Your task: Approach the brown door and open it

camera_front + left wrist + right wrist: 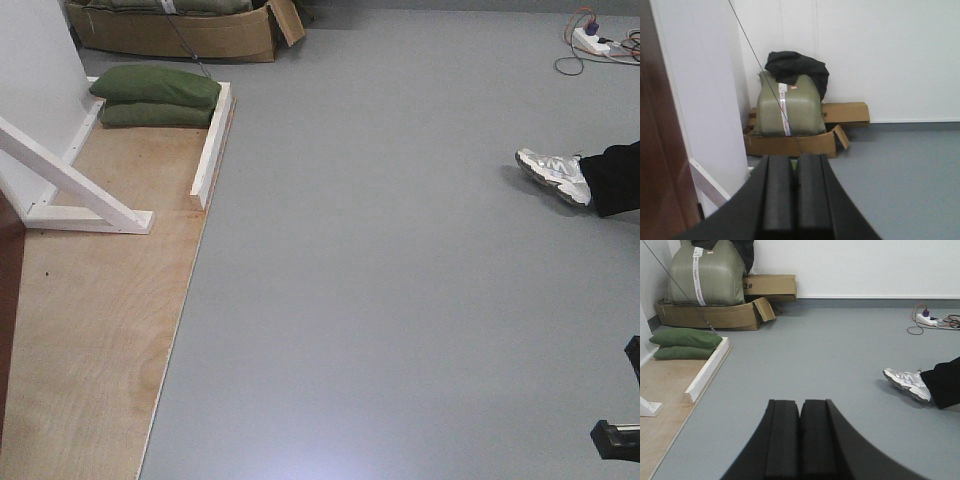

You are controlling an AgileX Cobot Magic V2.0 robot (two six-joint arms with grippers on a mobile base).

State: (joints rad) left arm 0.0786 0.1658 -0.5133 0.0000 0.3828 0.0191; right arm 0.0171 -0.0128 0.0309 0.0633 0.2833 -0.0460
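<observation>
The brown door (pixel 657 150) shows as a glossy reddish-brown strip along the left edge of the left wrist view. A dark sliver of it (pixel 8 290) also shows at the left edge of the front view. Its handle is out of view. My left gripper (pixel 795 162) is shut and empty, to the right of the door. My right gripper (pixel 800 407) is shut and empty, held over the grey floor.
A white panel (pixel 705 90) with white braces (pixel 70 180) stands on a plywood base (pixel 100 320). Green sandbags (pixel 155 95) lie on the base. A cardboard box with a green sack (pixel 707 275) is behind. A person's shoe (pixel 553 175) and a power strip (pixel 592 40) are at right.
</observation>
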